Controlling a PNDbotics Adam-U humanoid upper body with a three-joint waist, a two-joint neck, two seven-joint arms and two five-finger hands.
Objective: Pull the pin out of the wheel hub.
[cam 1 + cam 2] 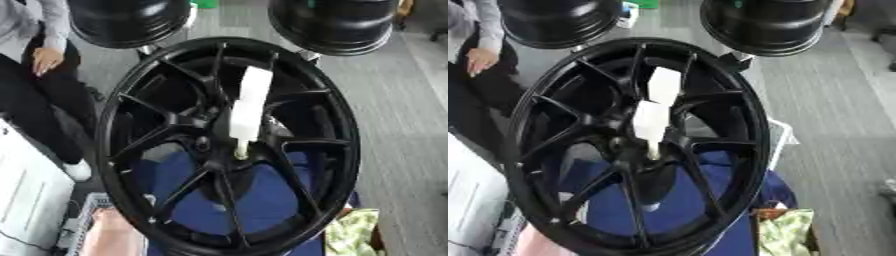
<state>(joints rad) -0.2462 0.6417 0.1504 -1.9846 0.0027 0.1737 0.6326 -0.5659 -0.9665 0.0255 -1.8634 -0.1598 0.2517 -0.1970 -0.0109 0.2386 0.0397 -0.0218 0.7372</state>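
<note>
A large black spoked wheel hub point(343, 117) stands upright and fills the middle of both views. A white pin point(248, 107) sticks out of its centre, leaning up and slightly to the right. The pin has a flat white upper part, a thicker white block below it, and a thin pale tip point(241, 151) that enters the hub's centre. Nothing touches the pin. Neither of my hands shows in either view.
Two glossy black round drums point(131, 20) point(337, 22) hang at the top edge, just above the wheel. Blue cloth point(262, 197) shows through the lower spokes. A white box point(31, 200) sits lower left, a green-yellow cloth point(354, 235) lower right, and grey carpet point(402, 125) to the right.
</note>
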